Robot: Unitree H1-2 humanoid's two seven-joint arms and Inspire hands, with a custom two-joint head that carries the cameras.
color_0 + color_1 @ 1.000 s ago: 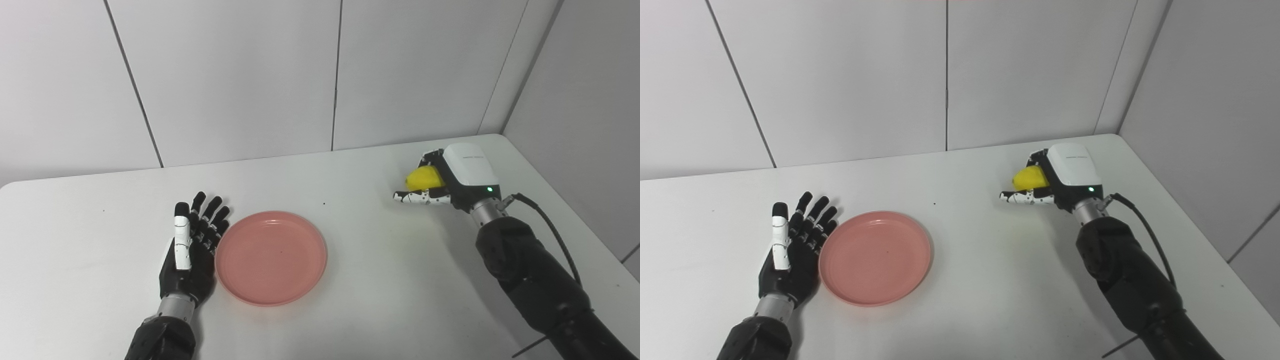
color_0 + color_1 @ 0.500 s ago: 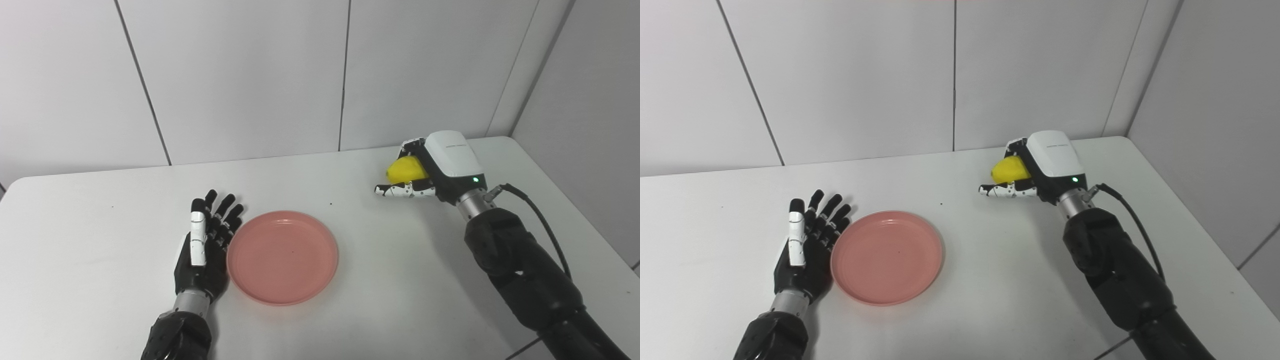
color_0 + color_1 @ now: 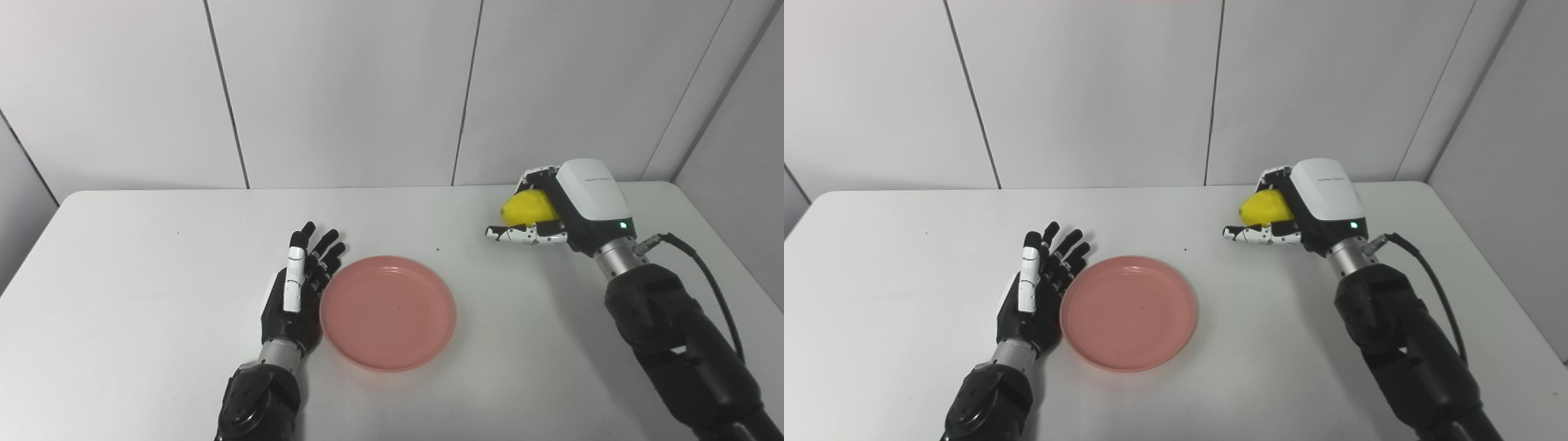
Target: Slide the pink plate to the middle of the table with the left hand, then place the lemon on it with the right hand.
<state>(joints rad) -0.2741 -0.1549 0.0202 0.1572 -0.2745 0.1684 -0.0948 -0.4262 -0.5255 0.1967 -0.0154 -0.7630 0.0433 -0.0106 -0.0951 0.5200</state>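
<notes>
H1-2 humanoid at a white table (image 3: 122, 257): pink plate (image 3: 388, 312) sits near the table's middle, empty; left hand (image 3: 298, 293) stands on edge just beside its left rim, apparently touching it, fingers spread & holding nothing; right hand (image 3: 554, 211), well apart to the plate's right and toward the back wall, has fingers curled round the lemon (image 3: 529, 207), thumb stretched out below it; lemon looks lifted off the tabletop. Step in hand, by the look of it: plate slide done or nearly so, lemon carry under way. Next move calls for the right arm to swing left & toward the robot, lower over the plate's centre, then loosen fingers gently so the lemon doesn't roll off.
</notes>
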